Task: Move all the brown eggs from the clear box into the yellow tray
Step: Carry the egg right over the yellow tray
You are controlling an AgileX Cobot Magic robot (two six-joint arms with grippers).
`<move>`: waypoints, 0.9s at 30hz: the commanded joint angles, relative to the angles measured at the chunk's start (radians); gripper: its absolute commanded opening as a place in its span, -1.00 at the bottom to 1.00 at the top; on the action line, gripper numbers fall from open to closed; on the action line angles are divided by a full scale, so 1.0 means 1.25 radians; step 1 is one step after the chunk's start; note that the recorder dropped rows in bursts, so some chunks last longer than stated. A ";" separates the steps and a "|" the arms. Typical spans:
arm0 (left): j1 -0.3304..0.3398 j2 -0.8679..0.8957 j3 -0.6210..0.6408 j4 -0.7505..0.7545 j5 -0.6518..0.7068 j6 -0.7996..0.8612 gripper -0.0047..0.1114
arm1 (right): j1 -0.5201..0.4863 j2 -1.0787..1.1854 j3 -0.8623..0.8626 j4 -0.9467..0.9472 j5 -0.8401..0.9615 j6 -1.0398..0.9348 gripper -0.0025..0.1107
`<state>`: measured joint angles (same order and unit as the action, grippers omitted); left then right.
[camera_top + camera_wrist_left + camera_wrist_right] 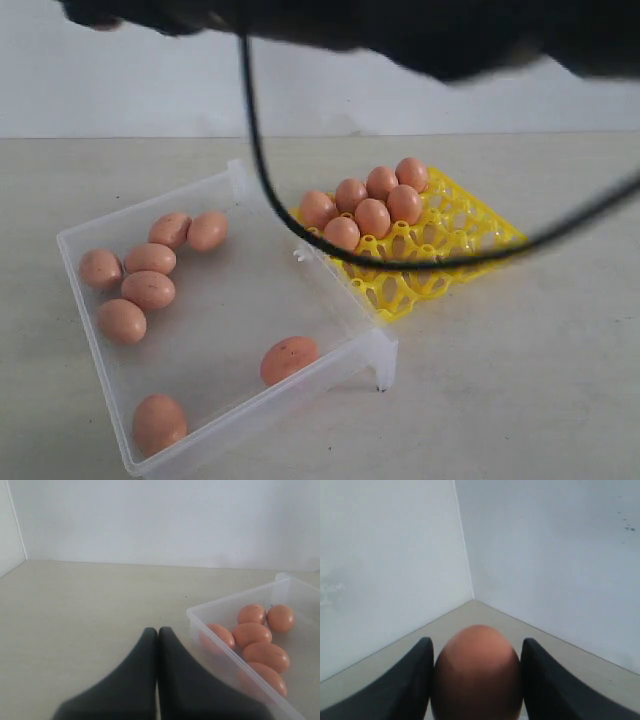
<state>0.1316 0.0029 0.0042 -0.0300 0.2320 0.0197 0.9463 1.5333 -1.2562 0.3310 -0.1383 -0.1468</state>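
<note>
**A:** that black cable [262, 180] and a blurry dark arm [450, 40] are right up against the lens, strung across the whole scene. what's the right gripper [477, 642] up to?

**B:** it's pinching one brown egg [476, 675] between its fingers. the left gripper [158, 630] is pressed together, well above the table [90, 605], short of the clear box [240, 300]

**A:** and the other brown eggs [148, 290]?

**B:** eight loose in the box on the left, six bunched at its far left and two near the front. seven sit in the far cups of the yellow tray [470, 235], just beside the box's right wall
</note>
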 commanded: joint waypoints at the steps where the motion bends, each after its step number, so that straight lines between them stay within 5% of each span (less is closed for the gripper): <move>1: -0.003 -0.002 -0.003 -0.004 0.000 0.000 -0.99 | -0.042 -0.140 0.258 0.053 -0.233 -0.058 -0.96; 8: -0.003 -0.002 -0.003 -0.004 0.000 0.000 -0.99 | -0.243 -0.197 0.438 0.422 -0.553 -0.248 -0.96; 11: -0.003 -0.002 -0.003 -0.004 0.000 0.000 -0.99 | -0.384 -0.159 0.436 0.435 -0.513 -0.253 -0.96; 14: -0.003 -0.002 -0.003 -0.004 0.000 0.000 -0.99 | -0.518 -0.090 0.410 0.273 -0.360 -0.105 -0.96; 17: -0.003 -0.002 -0.003 -0.004 0.000 0.000 -0.99 | -0.623 0.013 0.347 -0.119 -0.199 0.214 -0.96; 19: -0.003 -0.002 -0.003 -0.004 0.000 0.000 -0.99 | -0.661 0.084 0.293 -0.569 -0.167 0.530 -0.96; 23: -0.003 -0.002 -0.003 -0.004 0.000 0.000 -0.99 | -0.712 0.200 0.185 -1.423 -0.456 1.059 -0.96; 27: -0.003 -0.002 -0.003 -0.004 0.000 0.000 -0.99 | -0.715 0.299 0.067 -1.653 -0.628 1.103 -0.96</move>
<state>0.1316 0.0029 0.0042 -0.0300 0.2320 0.0197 0.0630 1.8431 -1.0913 -1.4589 -0.7774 1.1320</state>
